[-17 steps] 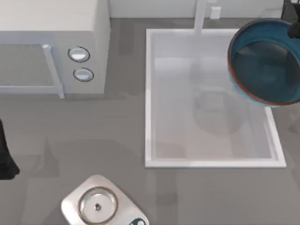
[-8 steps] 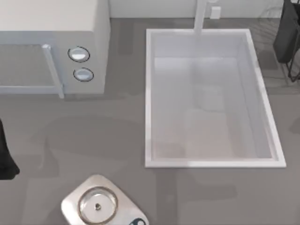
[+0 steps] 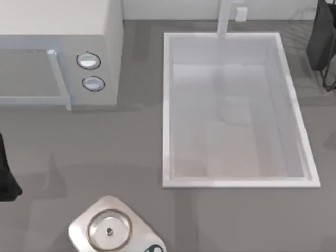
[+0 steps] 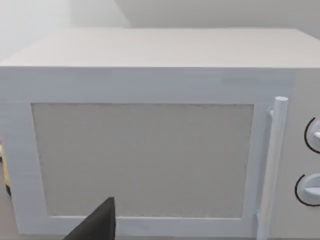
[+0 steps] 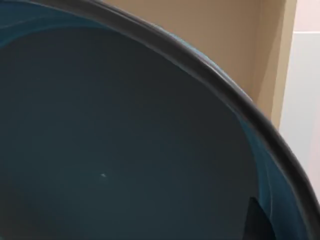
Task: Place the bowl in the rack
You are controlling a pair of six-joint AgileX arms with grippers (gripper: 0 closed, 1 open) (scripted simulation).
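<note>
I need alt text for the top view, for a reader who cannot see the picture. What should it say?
A white rectangular sink basin is set in a grey countertop, with a white microwave oven to its left. A small round glass lid with a steel rim and knob rests on a pale tray at the bottom edge. A dark part of the rack stands at the top right corner, beside thin dark rack wires.

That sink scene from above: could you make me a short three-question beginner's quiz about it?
1. True or false: the sink holds dishes.
2. What sits at the top view's left? A) microwave B) toaster C) kettle
3. The right wrist view looks into the teal ____.

Key: 1 false; 2 A; 3 bowl. The glass lid lies near the front edge.
</note>
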